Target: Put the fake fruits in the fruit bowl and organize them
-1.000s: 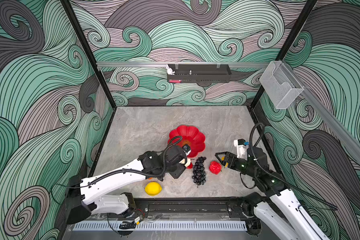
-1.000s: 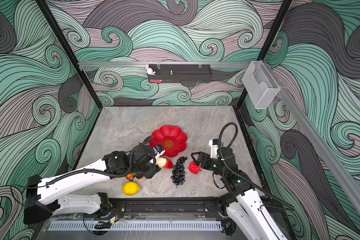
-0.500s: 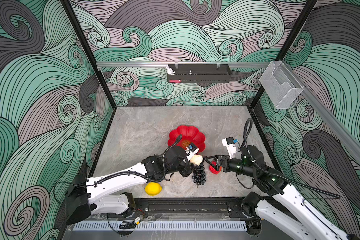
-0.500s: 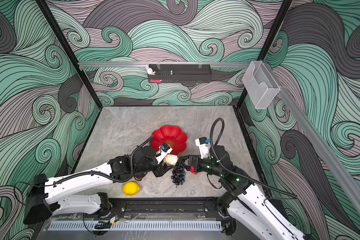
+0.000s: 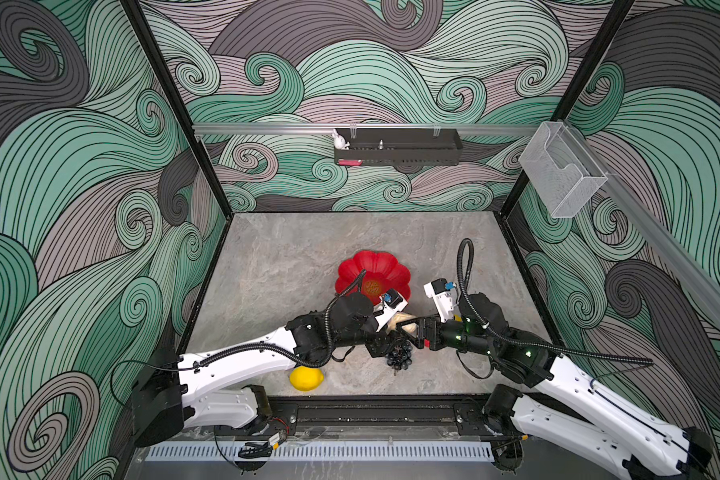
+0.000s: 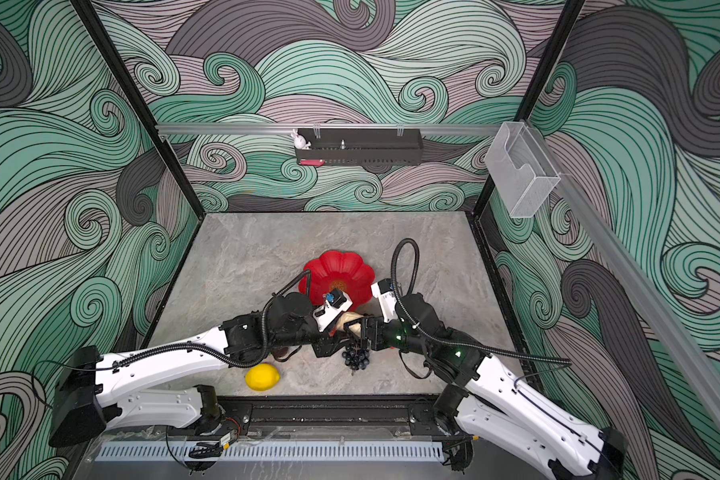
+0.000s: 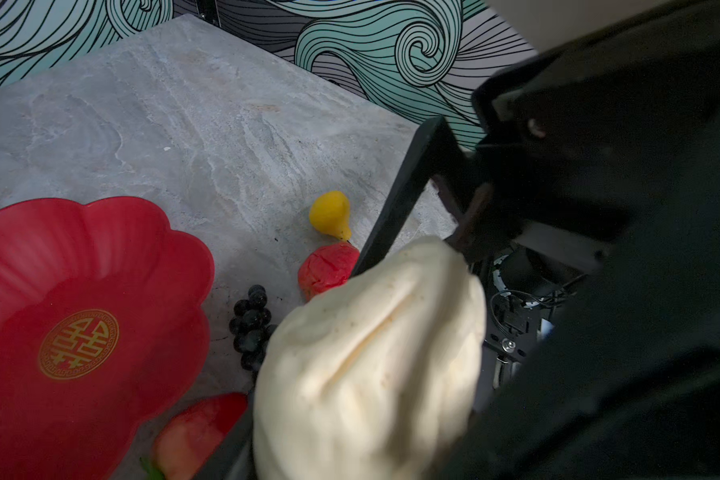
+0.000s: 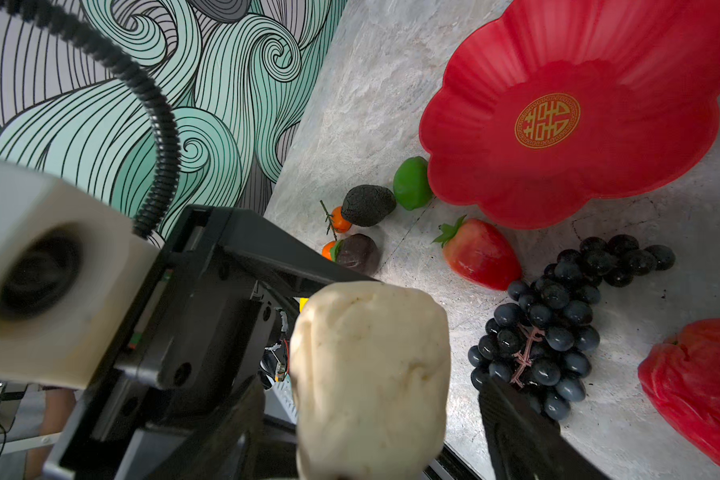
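Note:
My left gripper [image 5: 393, 328] is shut on a cream lumpy fruit [image 5: 406, 322] and holds it above the dark grape bunch [image 5: 399, 357]. My right gripper [image 8: 371, 415] is open around the same cream fruit [image 8: 371, 365], with a gap showing at one finger [image 8: 516, 419]. The red flower-shaped fruit bowl [image 5: 375, 270] stands empty just behind. On the table near it lie a strawberry [image 8: 481, 253], a lime [image 8: 411, 183], a dark avocado, a purple-brown mangosteen, small oranges [image 8: 341, 220], a yellow pear [image 7: 331, 214] and a red apple [image 7: 327, 270]. A lemon [image 5: 306, 378] lies by the front edge.
A black wall tray [image 5: 398, 151] hangs on the back rail and a clear plastic holder [image 5: 562, 174] on the right wall. Both arms meet over the fruit cluster at the front centre. The black front rail [image 5: 371, 411] borders the table.
My right gripper left the red apple and swung left, so its fingers now flank the cream fruit. My left gripper carried that fruit up and to the right, over the grapes.

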You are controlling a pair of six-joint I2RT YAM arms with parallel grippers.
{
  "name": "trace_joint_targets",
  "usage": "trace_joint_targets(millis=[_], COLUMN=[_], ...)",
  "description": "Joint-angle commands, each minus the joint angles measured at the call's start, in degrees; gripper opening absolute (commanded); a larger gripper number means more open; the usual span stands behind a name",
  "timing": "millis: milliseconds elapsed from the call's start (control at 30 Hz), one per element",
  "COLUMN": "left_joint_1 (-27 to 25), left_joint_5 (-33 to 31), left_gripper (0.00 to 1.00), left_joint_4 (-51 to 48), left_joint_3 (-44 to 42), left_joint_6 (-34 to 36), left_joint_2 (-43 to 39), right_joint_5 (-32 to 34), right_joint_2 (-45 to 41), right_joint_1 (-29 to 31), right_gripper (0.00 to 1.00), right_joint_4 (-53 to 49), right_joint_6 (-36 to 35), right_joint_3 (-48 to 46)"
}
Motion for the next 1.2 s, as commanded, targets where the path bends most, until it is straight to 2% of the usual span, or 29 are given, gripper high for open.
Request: trace_joint_targets(millis=[0,333,500,600,767,933,1000,1167], left_joint_1=[-0.43,-0.69,-0.64,-0.69,-0.22,1.11,1.99,3.09], left_joint_5=[2.59,-1.11,-4.82,-11.36,-23.91,-41.31,-44.00,-46.18], left_gripper=[0.44,0.48,0.66,0.75,0.86,0.86,0.86,0.87], left_joint_4=[2.78,1.64,0.78,-1.33,2.69,-0.71,-4.40,-12.65], left_joint_3=[-0.18,-0.08,-0.98,-1.95,-13.44,-22.15,-23.98,-26.37], left_joint_6=[1.53,1.71,0.37,-2.43,-5.25,-8.98,-9.90,-10.93], left_joint_2=[0.32,0.12,-1.86,-5.07,-20.21,-35.32,-40.29,-49.60], right_joint_5=[1.64,3.72,5.90,8.84,15.33,19.29,18.47,17.51], right_joint_2=[0.63,3.24,3.87,4.73,10.09,18.94,23.39,36.67], right_joint_1=[0.67,2.22,2.20,2.21,1.42,-0.95,-2.39,-4.66], right_gripper=[0.76,0.50,0.46,0.46,0.45,0.45,0.45,0.45], right_joint_4=[0.85,-0.97,-2.55,-4.39,-7.28,-5.49,-3.11,1.40], right_joint_6=[0.14,-1.42,-2.65,-5.03,-12.75,-19.33,-20.56,-22.26], right_joint_3=[0.97,2.55,3.37,4.86,9.41,13.88,15.23,20.62])
